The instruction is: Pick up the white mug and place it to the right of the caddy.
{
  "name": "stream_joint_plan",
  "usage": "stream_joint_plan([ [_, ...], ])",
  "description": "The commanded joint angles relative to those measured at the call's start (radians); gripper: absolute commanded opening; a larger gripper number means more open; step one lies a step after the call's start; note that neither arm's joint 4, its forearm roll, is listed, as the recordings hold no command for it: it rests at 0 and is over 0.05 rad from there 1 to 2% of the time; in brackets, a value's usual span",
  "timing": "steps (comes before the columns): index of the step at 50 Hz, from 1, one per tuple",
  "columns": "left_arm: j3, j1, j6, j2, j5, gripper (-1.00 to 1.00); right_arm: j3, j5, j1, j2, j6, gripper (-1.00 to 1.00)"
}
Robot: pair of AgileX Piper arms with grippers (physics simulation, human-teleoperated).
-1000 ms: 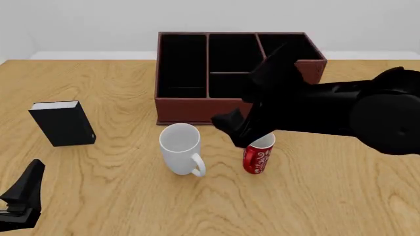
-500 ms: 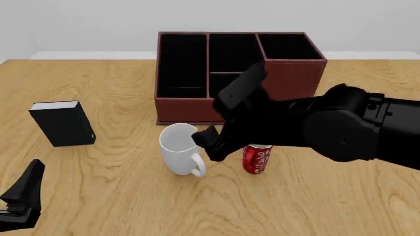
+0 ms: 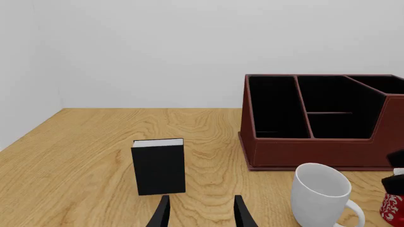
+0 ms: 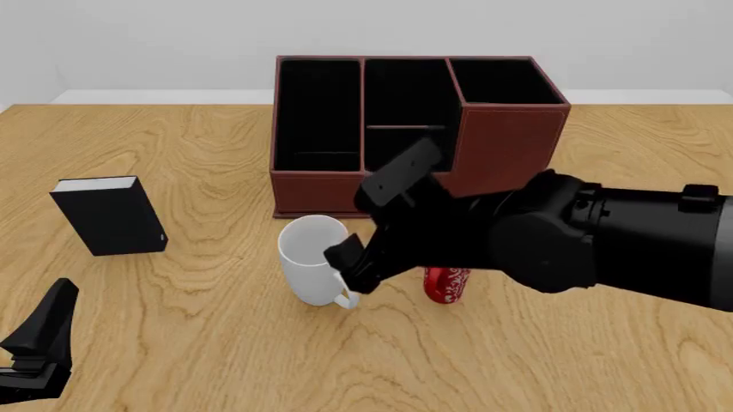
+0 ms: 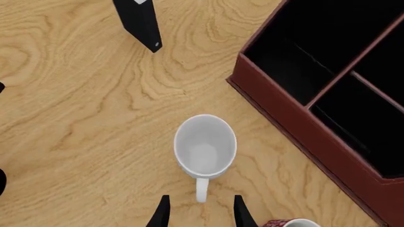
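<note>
The white mug (image 4: 311,256) stands upright in front of the caddy (image 4: 326,189), its handle toward the near side. My right gripper (image 4: 349,268) hovers just above that handle, open. In the right wrist view the mug (image 5: 205,146) is seen from above, its handle just ahead of the gap of the right gripper (image 5: 200,215), and the caddy (image 5: 296,122) lies beyond. My left gripper (image 4: 57,300) rests open at the near left corner. The left wrist view shows the left gripper (image 3: 200,215), the mug (image 3: 320,194) and the caddy (image 3: 303,153).
A red patterned mug (image 4: 449,285) stands just right of the white mug, its top hidden under my right arm; its edge shows in the wrist views (image 3: 394,208) (image 5: 290,223). A black book (image 4: 109,215) (image 3: 159,165) (image 5: 140,19) stands upright at the left.
My right arm has swung left and down, from above the red mug to over the white mug's handle. The left arm, both mugs and the book have stayed put.
</note>
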Motion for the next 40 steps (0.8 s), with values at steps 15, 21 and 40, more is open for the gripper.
stream_joint_plan([
  [15, 0.0, 0.0, 0.0, 0.0, 0.0, 1.0, 0.04, -0.078, -0.008, 0.093, 0.05, 1.0],
  [21, 0.0, 0.0, 0.0, 0.0, 0.0, 1.0, 0.059, -0.101, -0.027, 0.104, 0.041, 1.0],
  [40, 0.0, 0.0, 0.0, 0.0, 0.0, 1.0, 0.057, -0.136, -0.018, 0.167, 0.04, 1.0],
])
